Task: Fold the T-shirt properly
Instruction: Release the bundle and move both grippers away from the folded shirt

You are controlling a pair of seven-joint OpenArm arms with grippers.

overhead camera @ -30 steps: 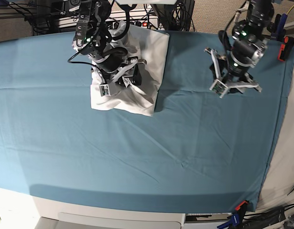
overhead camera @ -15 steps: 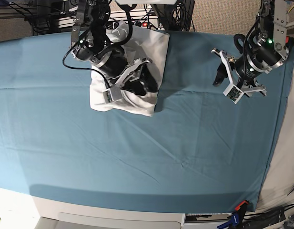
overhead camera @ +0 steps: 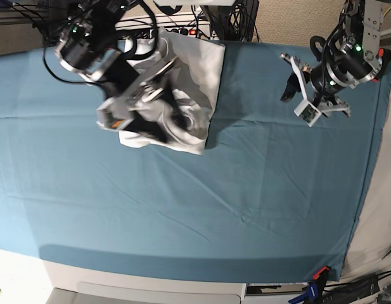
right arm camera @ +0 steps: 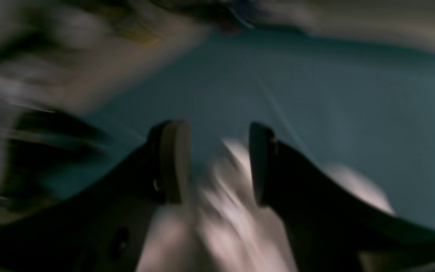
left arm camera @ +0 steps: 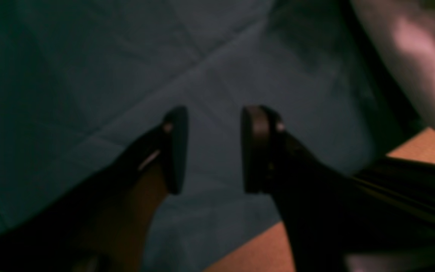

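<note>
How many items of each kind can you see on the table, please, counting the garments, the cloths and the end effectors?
White T-shirt: 1
Teal table cloth: 1
End effectors: 2, left end effector and right end effector
Total: 4

Base view. T-shirt [overhead camera: 194, 79] lies folded in a white bundle on the teal table cloth [overhead camera: 201, 202], at the far left of the table [overhead camera: 119, 288]. My right gripper [overhead camera: 137, 109] hangs over the bundle's left part, blurred; fingers spread, whether they touch the fabric I cannot tell. My left gripper [overhead camera: 304, 88] sits at the far right, well apart from the shirt, fingers parted, nothing between them. Cables [overhead camera: 182, 19] beyond the far edge.
</note>
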